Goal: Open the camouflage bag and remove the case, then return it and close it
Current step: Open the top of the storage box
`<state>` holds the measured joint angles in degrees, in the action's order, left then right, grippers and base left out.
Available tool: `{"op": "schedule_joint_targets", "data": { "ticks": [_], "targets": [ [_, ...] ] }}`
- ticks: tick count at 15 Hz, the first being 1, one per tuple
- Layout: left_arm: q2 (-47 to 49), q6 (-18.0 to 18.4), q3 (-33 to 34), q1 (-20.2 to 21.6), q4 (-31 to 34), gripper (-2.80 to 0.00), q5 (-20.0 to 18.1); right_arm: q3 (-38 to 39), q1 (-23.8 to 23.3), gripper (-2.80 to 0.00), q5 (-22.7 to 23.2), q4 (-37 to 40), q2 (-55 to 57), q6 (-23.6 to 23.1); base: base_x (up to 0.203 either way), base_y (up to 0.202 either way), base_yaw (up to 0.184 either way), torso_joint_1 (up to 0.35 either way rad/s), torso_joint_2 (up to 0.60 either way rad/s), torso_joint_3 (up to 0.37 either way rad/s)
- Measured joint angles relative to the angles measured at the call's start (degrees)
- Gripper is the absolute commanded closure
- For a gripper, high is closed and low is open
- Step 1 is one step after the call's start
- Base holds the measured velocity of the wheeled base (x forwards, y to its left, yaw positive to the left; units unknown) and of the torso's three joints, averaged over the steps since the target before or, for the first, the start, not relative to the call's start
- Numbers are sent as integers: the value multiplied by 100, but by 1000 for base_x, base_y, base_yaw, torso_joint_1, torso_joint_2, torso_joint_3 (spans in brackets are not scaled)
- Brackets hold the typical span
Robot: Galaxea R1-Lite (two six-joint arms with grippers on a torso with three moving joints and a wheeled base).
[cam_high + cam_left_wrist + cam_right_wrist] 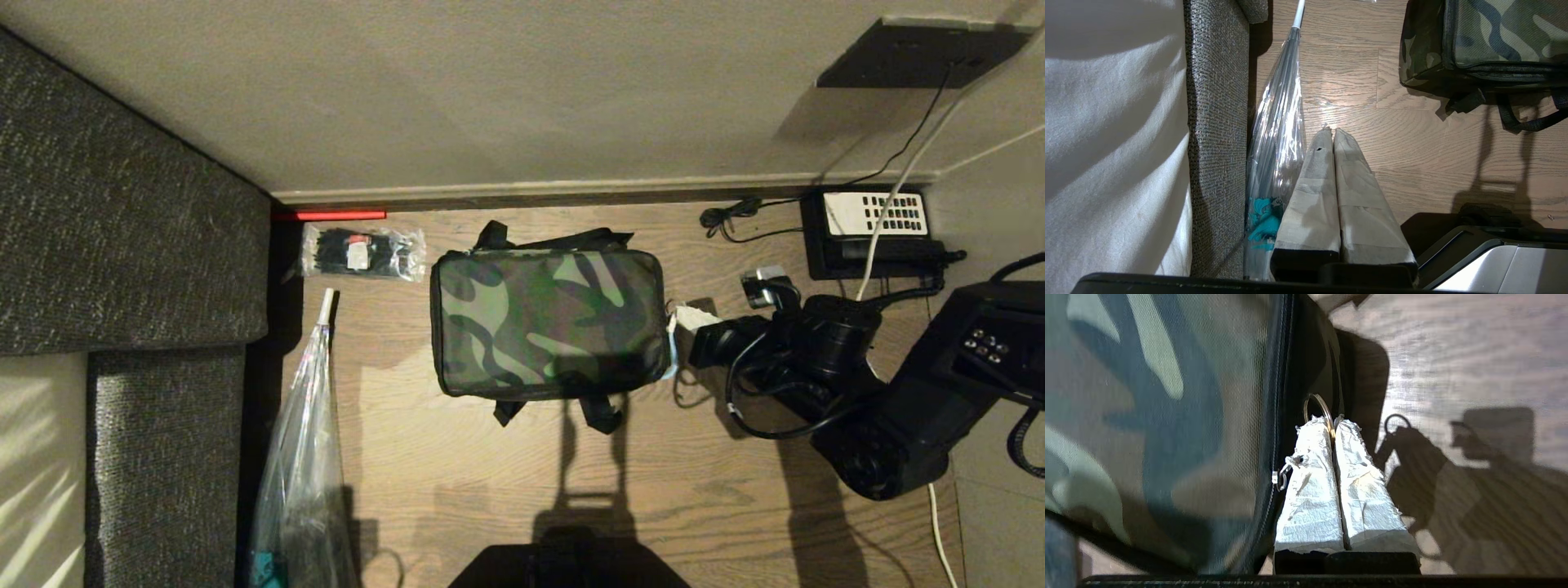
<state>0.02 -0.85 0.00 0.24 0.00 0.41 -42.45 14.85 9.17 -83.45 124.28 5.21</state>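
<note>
Camouflage bag (547, 322) is lying zipped shut on the wooden floor (490, 490), near the skirting. Right gripper (1334, 424) is pinching the metal zipper ring (1318, 408) at the bag's right end. Left gripper (1331, 132) is hanging pressed together beside a clear umbrella (1278, 134). No readable writing is showing.

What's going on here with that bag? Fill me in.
The right gripper is at the right end of the camouflage bag on the wooden floor, jaws shut on a metal ring at the zipper line. The lid lies flat and looks closed, and no case is in sight, so opening seems to be only starting. The left gripper is idle, jaws shut, near a clear umbrella beside the sofa.
</note>
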Motion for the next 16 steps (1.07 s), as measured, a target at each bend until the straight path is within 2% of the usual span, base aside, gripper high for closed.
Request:
{"op": "schedule_joint_targets", "data": {
  "ticks": [9, 16],
  "targets": [
    [0, 0, 0, 0, 0, 0, 0, -694, 6, 0, -1, 209, 67, 49, 0, 0, 0, 0, 0, 0],
    [0, 0, 0, 0, 0, 0, -1, -1731, 5, 0, -11, 434, 396, 39, 0, 0, 0, 0, 0, 0]
  ]
}}
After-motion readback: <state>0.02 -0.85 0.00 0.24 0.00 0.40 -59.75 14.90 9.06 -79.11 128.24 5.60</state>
